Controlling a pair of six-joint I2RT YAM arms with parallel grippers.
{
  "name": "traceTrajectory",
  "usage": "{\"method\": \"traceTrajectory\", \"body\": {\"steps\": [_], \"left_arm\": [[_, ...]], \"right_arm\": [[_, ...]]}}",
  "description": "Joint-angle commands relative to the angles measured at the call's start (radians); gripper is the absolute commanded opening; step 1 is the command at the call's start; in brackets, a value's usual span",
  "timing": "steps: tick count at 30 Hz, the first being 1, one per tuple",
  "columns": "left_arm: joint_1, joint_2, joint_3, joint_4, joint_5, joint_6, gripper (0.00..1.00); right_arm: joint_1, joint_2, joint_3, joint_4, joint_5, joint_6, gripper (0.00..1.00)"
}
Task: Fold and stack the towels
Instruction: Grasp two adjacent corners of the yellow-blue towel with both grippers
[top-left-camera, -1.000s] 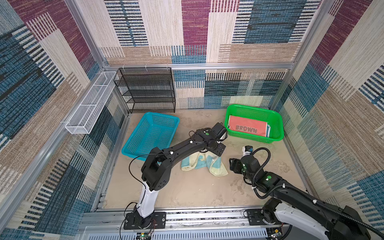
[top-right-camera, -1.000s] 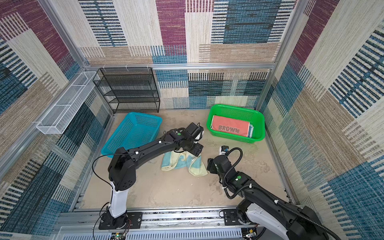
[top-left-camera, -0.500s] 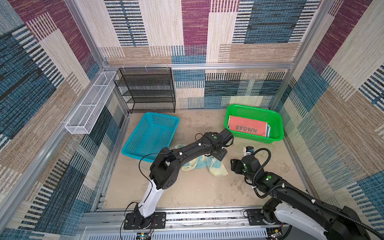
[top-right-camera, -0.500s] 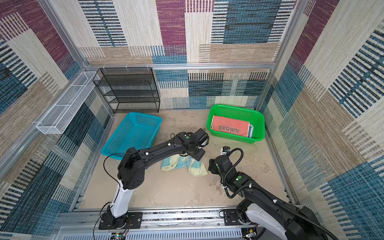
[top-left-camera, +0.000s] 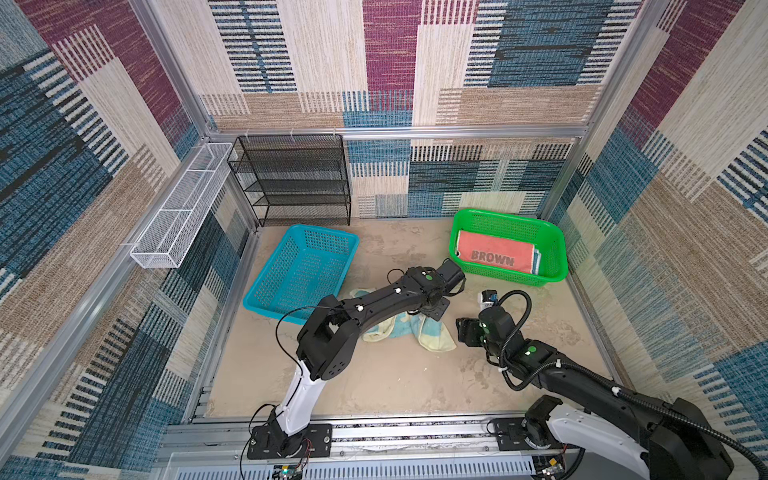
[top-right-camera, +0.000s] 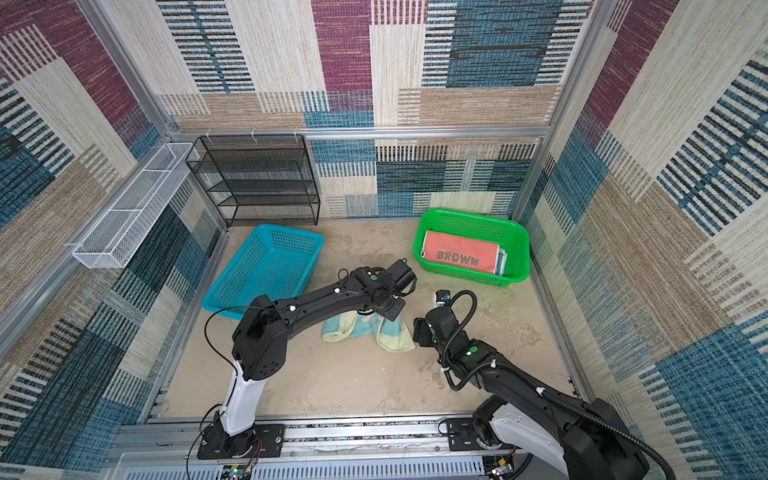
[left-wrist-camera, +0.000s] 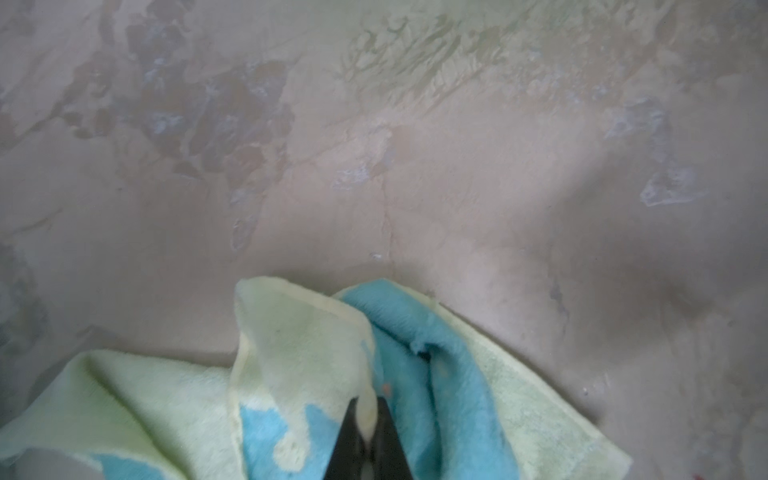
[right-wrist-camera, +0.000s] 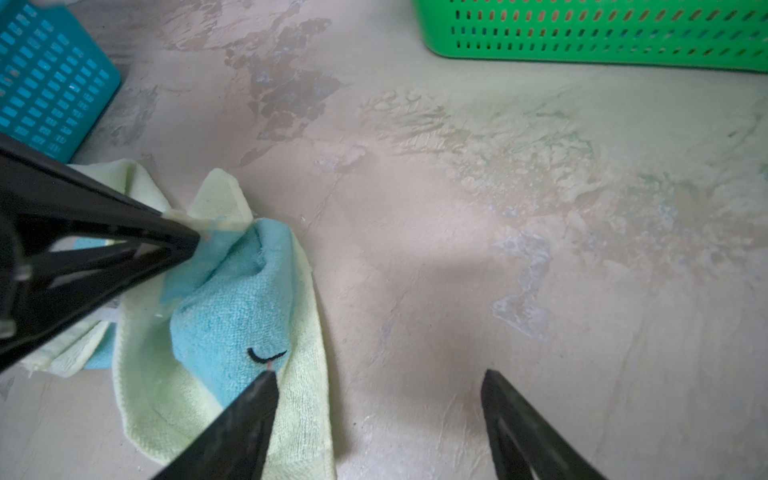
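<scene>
In both top views the left arm's wrist is covering its own fingers, so the grip is showing only in the wrist views. In the left wrist view the left gripper (left-wrist-camera: 368, 415) is pressing its black fingers together on a pale yellow fold of the crumpled blue-and-pale-yellow terry towel (left-wrist-camera: 419, 353). The right wrist view is catching that same pinch from the side. It is also the only view showing a black stitched closed eye (right-wrist-camera: 266, 356) on the towel's blue pile.

The towel is lying bunched on the beige mottled worktop (top-left-camera: 395, 382) at the centre of both top views (top-left-camera: 434, 338) (top-right-camera: 392, 336), just below and right of the blue plastic mesh basket (top-left-camera: 266, 274).

The right gripper (right-wrist-camera: 379, 374) is hanging with its fingers spread wide and gripping nothing. One fingertip is sitting at the edge of the towel's blue face; whether it is touching cannot be told. In a top view this gripper (top-left-camera: 463, 330) is sitting just right of the towel.

Only the top views are looking into the green plastic mesh basket (top-left-camera: 557, 257) at the right of the frame. A folded coral terry towel (top-left-camera: 494, 249) is lying inside it, showing the brown letters "BROWN". A blue-striped cloth edge (top-left-camera: 537, 262) is peeking out at its right side. The right wrist view is showing only this basket's outer wall (right-wrist-camera: 582, 37).
</scene>
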Motion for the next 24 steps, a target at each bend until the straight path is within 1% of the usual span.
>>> {"method": "traceTrajectory", "body": {"steps": [1, 3, 4, 6, 8, 10, 12, 15, 18, 21, 24], "left_arm": [[0.023, -0.094, -0.088, 0.105, -0.089, -0.065, 0.00], [0.048, -0.168, -0.174, 0.162, -0.091, -0.095, 0.00], [0.068, -0.207, -0.222, 0.196, -0.083, -0.110, 0.00], [0.108, -0.274, -0.312, 0.258, -0.057, -0.133, 0.00], [0.155, -0.322, -0.381, 0.284, -0.020, -0.156, 0.00], [0.202, -0.363, -0.441, 0.297, -0.004, -0.175, 0.00], [0.237, -0.393, -0.489, 0.300, -0.002, -0.188, 0.00], [0.270, -0.422, -0.539, 0.304, -0.009, -0.190, 0.00], [0.294, -0.432, -0.568, 0.312, 0.004, -0.188, 0.00], [0.309, -0.434, -0.589, 0.334, 0.022, -0.187, 0.00], [0.319, -0.419, -0.593, 0.349, 0.041, -0.182, 0.00]], "right_arm": [[0.002, 0.016, 0.007, 0.138, -0.131, -0.138, 0.79], [0.002, 0.040, 0.028, 0.156, -0.160, -0.180, 0.79], [0.002, 0.056, 0.041, 0.163, -0.177, -0.213, 0.79], [0.002, 0.085, 0.071, 0.176, -0.204, -0.242, 0.79], [0.006, 0.119, 0.094, 0.218, -0.295, -0.327, 0.78], [0.026, 0.164, 0.140, 0.218, -0.264, -0.395, 0.78], [0.041, 0.212, 0.186, 0.189, -0.250, -0.493, 0.78], [0.066, 0.275, 0.228, 0.150, -0.205, -0.631, 0.79], [0.070, 0.327, 0.249, 0.094, -0.222, -0.708, 0.80], [0.084, 0.370, 0.270, 0.039, -0.267, -0.737, 0.72], [0.140, 0.383, 0.271, 0.028, -0.275, -0.746, 0.70]]}}
